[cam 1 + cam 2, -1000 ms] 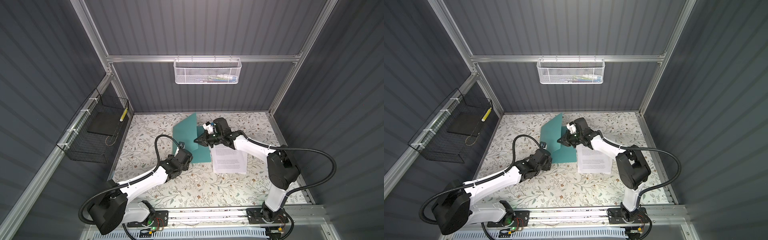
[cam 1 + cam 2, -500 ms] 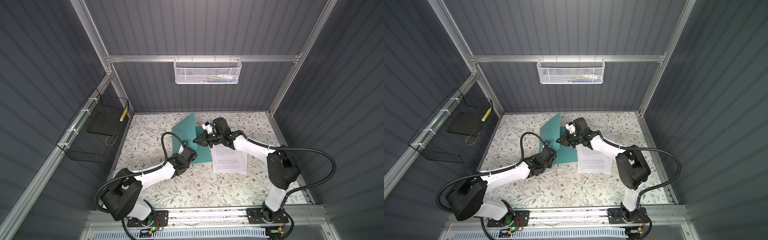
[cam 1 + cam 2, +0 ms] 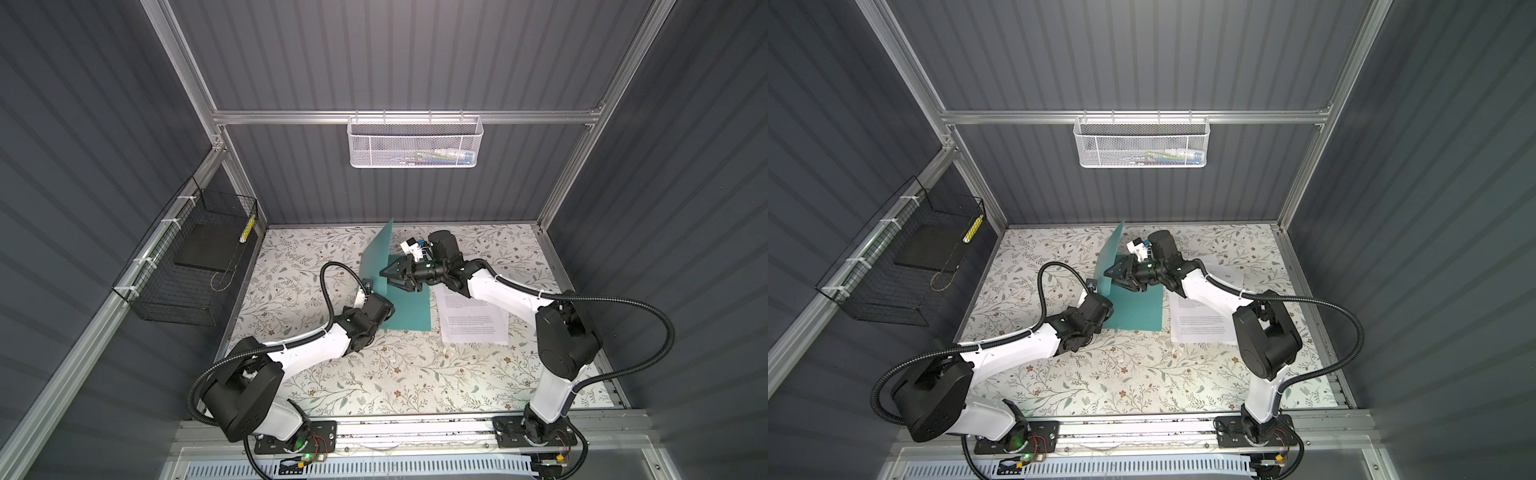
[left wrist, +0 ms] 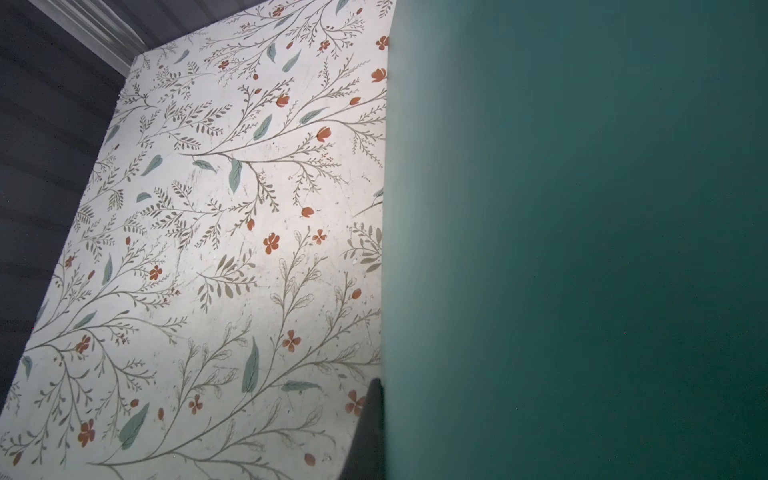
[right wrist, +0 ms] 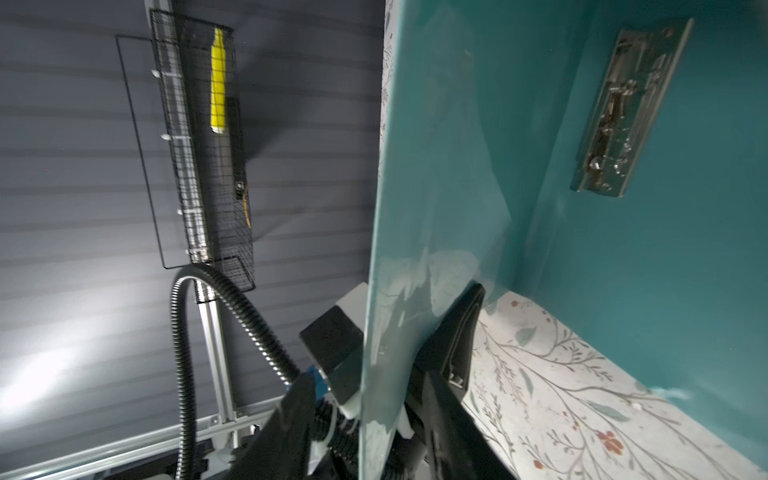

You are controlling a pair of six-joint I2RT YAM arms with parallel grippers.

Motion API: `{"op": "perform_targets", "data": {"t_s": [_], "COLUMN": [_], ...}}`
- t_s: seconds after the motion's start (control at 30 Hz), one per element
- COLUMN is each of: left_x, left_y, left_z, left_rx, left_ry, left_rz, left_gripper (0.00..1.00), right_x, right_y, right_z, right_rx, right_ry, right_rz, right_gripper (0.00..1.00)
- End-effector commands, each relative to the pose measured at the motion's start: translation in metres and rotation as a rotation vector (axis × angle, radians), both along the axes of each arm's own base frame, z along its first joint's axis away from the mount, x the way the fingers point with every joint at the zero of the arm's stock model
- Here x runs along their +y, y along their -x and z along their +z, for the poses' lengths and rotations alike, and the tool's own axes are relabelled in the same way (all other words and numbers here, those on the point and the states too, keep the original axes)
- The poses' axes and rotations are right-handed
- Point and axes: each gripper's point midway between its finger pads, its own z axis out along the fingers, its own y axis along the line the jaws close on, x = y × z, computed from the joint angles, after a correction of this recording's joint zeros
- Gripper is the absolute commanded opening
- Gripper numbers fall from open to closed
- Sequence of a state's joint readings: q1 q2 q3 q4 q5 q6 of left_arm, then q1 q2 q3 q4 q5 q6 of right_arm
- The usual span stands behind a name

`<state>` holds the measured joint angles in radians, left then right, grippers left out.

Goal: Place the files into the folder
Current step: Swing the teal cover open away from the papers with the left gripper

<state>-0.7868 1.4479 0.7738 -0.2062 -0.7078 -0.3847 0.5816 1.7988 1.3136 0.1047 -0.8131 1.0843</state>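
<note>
The folder (image 3: 409, 309) lay open at frame centre, cover upright, files (image 3: 473, 320) just right of it. Left gripper (image 3: 382, 306) clamped the cover; right gripper (image 3: 386, 277) straddled it, jaws apart. Opening seemed done; next needed fetching files.
</note>
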Motion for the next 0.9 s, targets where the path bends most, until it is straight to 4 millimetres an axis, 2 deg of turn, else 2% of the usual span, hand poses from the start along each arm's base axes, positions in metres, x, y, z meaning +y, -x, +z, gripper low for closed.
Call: {"op": "perform_targets", "data": {"t_s": [0.0, 0.13, 0.2, 0.3, 0.47, 0.67, 0.7, 0.73, 0.87], "left_x": [0.008, 0.007, 0.005, 0.005, 0.016, 0.045, 0.051, 0.057, 0.071], "left_y": [0.006, 0.012, 0.015, 0.022, 0.035, 0.050, 0.052, 0.054, 0.055], "left_z": [0.006, 0.008, 0.009, 0.006, -0.002, -0.001, -0.002, -0.005, -0.020], "left_rx": [-0.015, -0.017, -0.023, -0.019, -0.027, -0.085, -0.087, -0.087, -0.059], "left_ry": [0.050, 0.146, 0.237, 0.356, 0.526, 0.648, 0.653, 0.657, 0.717], "left_rz": [0.055, 0.088, 0.110, 0.175, 0.305, 0.422, 0.443, 0.463, 0.505], "left_gripper": [0.00, 0.00, 0.00, 0.00, 0.00, 0.00, 0.03, 0.11, 0.18], "right_x": [-0.020, -0.053, -0.069, -0.082, -0.088, -0.091, -0.090, -0.088, -0.081], "right_y": [-0.006, -0.016, -0.020, -0.021, -0.017, -0.015, -0.014, -0.012, -0.005], "right_z": [0.031, 0.025, 0.011, -0.015, -0.064, -0.122, -0.129, -0.138, -0.161], "right_rx": [-0.082, -0.119, -0.114, -0.094, -0.045, -0.050, -0.039, -0.025, 0.011], "right_ry": [-0.063, -0.009, 0.053, 0.129, 0.224, 0.417, 0.424, 0.425, 0.447], "right_rz": [-0.018, -0.102, -0.144, -0.174, -0.172, -0.135, -0.125, -0.115, -0.084], "right_gripper": [0.52, 0.60, 0.62, 0.63, 0.61, 0.59, 0.59, 0.58, 0.56]}}
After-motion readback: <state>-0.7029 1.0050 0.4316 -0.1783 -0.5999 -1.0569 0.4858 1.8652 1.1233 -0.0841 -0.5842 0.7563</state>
